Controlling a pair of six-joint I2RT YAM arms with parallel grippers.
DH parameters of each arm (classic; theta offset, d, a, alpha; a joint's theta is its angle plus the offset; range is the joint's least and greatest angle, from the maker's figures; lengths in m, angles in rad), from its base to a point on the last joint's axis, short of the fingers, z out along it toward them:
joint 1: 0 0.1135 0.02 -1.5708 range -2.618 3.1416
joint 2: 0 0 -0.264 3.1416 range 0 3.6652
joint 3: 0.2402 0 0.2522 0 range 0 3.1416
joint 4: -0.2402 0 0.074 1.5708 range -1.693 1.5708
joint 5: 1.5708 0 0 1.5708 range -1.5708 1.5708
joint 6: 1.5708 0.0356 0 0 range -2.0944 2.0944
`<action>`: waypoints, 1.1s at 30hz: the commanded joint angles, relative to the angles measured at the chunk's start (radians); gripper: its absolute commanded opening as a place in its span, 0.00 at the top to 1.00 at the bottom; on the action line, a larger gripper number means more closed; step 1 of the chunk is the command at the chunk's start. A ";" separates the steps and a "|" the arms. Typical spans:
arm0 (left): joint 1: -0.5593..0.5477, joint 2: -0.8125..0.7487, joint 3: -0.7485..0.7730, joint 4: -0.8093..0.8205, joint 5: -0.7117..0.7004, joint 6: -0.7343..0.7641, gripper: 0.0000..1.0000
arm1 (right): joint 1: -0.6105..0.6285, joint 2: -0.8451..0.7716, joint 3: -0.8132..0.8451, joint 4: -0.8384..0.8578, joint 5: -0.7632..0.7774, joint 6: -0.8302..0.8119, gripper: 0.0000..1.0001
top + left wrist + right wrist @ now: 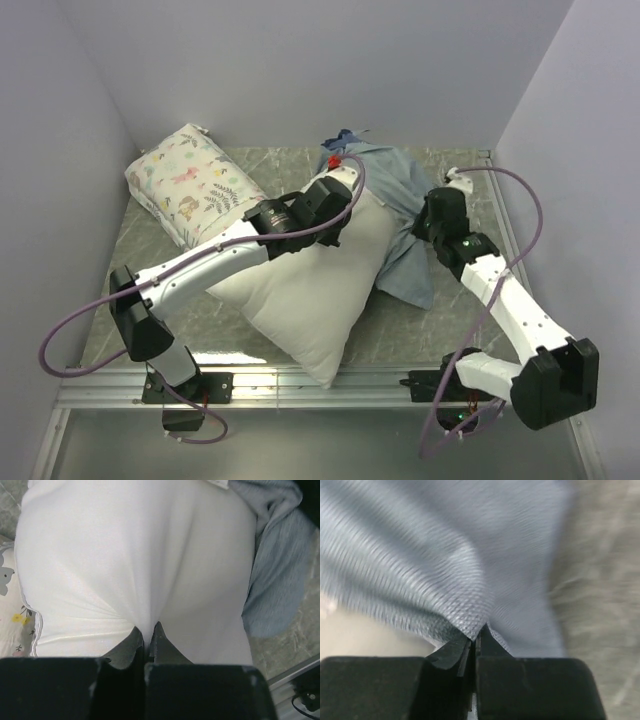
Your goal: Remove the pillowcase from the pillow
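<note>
Off-white pillow [300, 300] is the closest thing to the arm bases. It's lying diagonal on the grey marbled table [400, 340], with one corner almost at the metal rail [260, 385] along the near edge. Most of it is bare.

The left arm stretches across it from the near left, and the left claw [147, 632] is clenched right on the pillow's own fabric. In the wrist view you can see a pinch of white cloth caught between the black fingers [127, 645], creases fanning out from it.

A bit further out on the right, the right claw [479, 632] is clamped down too. This one's grabbing a fold of the pillowcase [445, 555], the lighter grey-blue side of it. That wrist shot is kinda blurry, but the weave poking up between the fingertips is clear enough.

From above, the pillowcase sits bunched over the far right end of the pillow and spills down its right side onto the table. It's grey-blue side out, with a little scrap of navy at the very far end. Can't tell whether it's fully off that end of the pillow.

Way at the back left there's a smaller floral-print pillow [190, 190], tucked right beside the big one, close to the wall.
</note>
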 commanded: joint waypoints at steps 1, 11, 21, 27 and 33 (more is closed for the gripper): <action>0.000 -0.139 0.056 0.043 0.001 0.006 1.00 | -0.130 0.055 0.107 -0.024 0.150 -0.007 1.00; 0.013 -0.289 -0.032 -0.007 0.002 0.013 1.00 | -0.322 0.423 0.422 -0.018 0.176 0.086 1.00; 0.018 -0.394 -0.219 0.008 0.061 -0.025 1.00 | -0.446 0.435 0.480 -0.037 0.141 0.055 1.00; 0.020 -0.507 -0.231 -0.055 0.032 -0.048 1.00 | -0.533 0.417 0.492 -0.031 0.050 0.070 1.00; 0.020 -0.559 -0.259 -0.061 0.054 -0.068 1.00 | -0.533 0.434 0.525 -0.040 0.009 0.063 1.00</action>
